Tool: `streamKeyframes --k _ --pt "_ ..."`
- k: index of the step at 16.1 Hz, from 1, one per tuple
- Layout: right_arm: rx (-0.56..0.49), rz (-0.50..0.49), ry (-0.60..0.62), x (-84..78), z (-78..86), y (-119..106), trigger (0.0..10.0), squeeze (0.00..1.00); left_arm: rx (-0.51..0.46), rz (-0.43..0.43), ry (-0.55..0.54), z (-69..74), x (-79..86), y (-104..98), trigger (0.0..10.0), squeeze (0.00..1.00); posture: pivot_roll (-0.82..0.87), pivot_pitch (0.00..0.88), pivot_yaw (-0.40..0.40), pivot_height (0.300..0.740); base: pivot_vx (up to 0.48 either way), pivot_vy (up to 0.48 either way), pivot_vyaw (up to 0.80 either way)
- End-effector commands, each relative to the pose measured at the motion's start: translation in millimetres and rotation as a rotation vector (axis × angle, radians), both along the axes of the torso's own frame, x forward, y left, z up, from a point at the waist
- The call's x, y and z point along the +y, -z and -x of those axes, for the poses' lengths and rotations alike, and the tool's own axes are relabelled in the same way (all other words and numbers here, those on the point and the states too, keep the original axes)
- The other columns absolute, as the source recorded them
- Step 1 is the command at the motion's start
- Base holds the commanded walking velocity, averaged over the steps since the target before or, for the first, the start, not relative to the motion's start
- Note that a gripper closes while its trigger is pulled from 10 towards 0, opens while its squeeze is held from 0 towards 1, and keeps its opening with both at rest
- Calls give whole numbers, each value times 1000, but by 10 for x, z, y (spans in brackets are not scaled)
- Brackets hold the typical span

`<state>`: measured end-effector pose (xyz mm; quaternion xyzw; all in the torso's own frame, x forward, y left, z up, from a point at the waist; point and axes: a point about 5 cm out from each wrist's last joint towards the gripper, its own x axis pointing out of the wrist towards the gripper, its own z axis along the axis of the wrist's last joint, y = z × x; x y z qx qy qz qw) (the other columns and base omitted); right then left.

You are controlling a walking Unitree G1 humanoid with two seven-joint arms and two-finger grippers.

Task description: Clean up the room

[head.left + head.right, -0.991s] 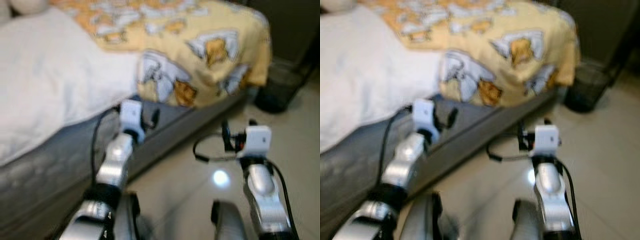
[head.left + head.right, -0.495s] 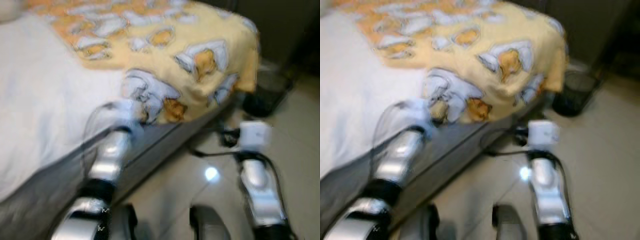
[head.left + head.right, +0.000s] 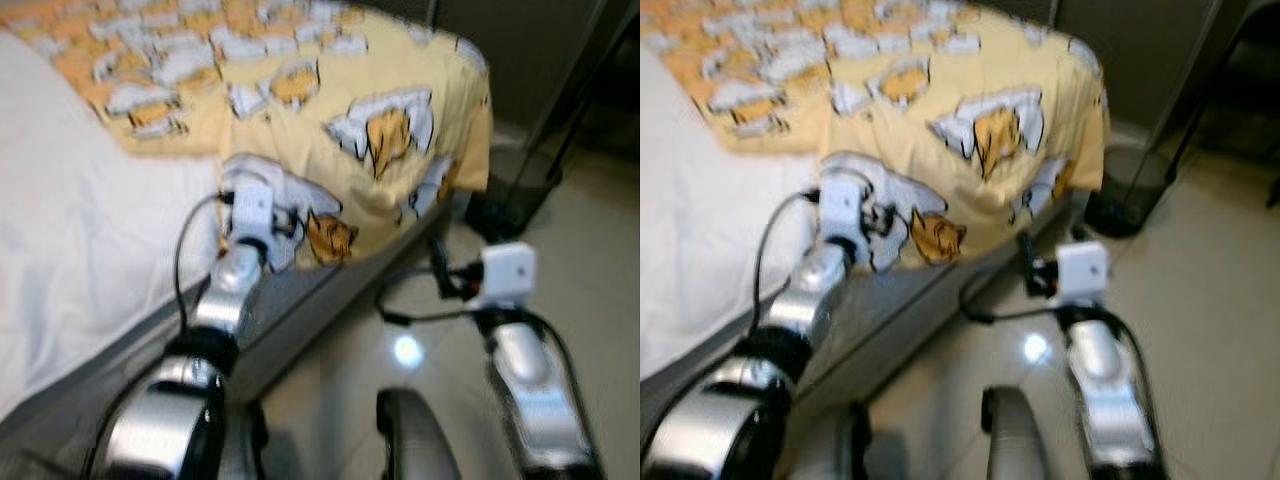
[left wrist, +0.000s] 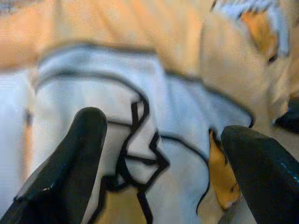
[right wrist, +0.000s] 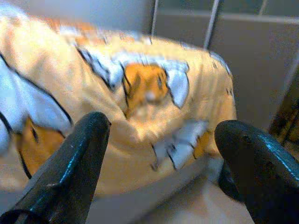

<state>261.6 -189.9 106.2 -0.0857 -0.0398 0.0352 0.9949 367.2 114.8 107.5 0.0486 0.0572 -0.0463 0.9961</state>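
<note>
Clearly little of the tidying is done yet. From the left eye view, the yellow blanket [image 3: 340,110] with its cartoon print lies rumpled over the far end of the bed [image 3: 90,260], one corner drooping over the bed's edge toward the floor [image 3: 600,230], and the white sheet [image 3: 70,210] beside it is bare. The left hand [image 3: 262,205] is raised to the bed's edge, right at the hanging fold of the blanket. The right hand [image 3: 445,275] hangs over the floor beside the bed, holding nothing. A dark wire bin [image 3: 515,195] stands on the floor just past the blanket's corner.

The right eye view gives the same layout, blurred, with the left hand [image 3: 872,215] against the fold and the bin [image 3: 1125,200] beyond the bed's corner.

From the left wrist view, the left hand [image 4: 161,161] has its fingers [image 4: 70,163] spread wide, with blanket cloth [image 4: 140,93] close in front between them but not pinched.

From the right wrist view, the right hand [image 5: 159,163] is likewise spread and empty, looking at the blanket's drooping corner [image 5: 149,102] from a little way off.

My judgement: the blanket still needs gripping and straightening on the bed, so the work is only starting.
</note>
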Motion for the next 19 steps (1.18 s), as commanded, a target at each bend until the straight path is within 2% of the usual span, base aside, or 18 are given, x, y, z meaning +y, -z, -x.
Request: streamKeyframes --k 1,2,3,4,6,8,9,10,11,13,16,18,19 --pt "7 -1 14 -85 69 -39 10000 63 -10 -6 -8 -27 -68 -34 10000 0 -301 77 0 580 0 0 0" --pt "13 3 12 -100 103 -44 10000 59 -16 -2 -15 -40 -72 -56 10000 0 -307 85 -5 580 0 0 0" --pt "55 15 6 -138 273 -34 10000 59 -36 1 -60 -84 -54 -115 10000 0 -346 144 -41 580 0 0 0" --pt "72 19 2 -141 328 -24 10000 63 -42 -1 -93 -98 -18 -133 10000 0 -358 158 -48 580 0 0 0" --pt "114 30 -12 -155 511 -27 10000 59 -143 3 -215 -143 127 -292 10000 0 -390 192 -56 580 0 0 0" --pt "124 31 -1 -177 550 -32 10000 59 -183 30 -243 -138 199 -352 10000 0 -397 197 -51 580 0 0 0" --pt "138 28 11 -173 578 -38 10000 59 -187 31 -271 -47 316 -262 10000 0 -401 199 -33 580 0 0 0" --pt "139 27 12 -168 579 -38 10000 59 -187 22 -275 -11 345 -229 10000 0 -401 199 -33 580 0 0 0" --pt "140 18 20 -158 585 -45 10000 63 -199 5 -288 109 443 -164 10000 0 -390 195 -16 580 0 0 0" --pt "151 0 36 -137 589 -9 10000 59 -234 -37 -308 251 582 -166 10000 0 -362 182 8 580 0 0 0" --pt "163 -22 25 -54 569 52 10000 63 -314 -105 -286 356 641 -319 10000 0 -335 162 15 580 0 0 0" --pt "167 -22 18 -50 532 68 10000 71 -326 -93 -263 410 617 -389 10000 0 -316 147 12 580 0 0 0" --pt "168 -22 15 -48 510 74 10000 67 -297 -60 -243 421 572 -344 10000 0 -308 140 7 580 0 0 0"
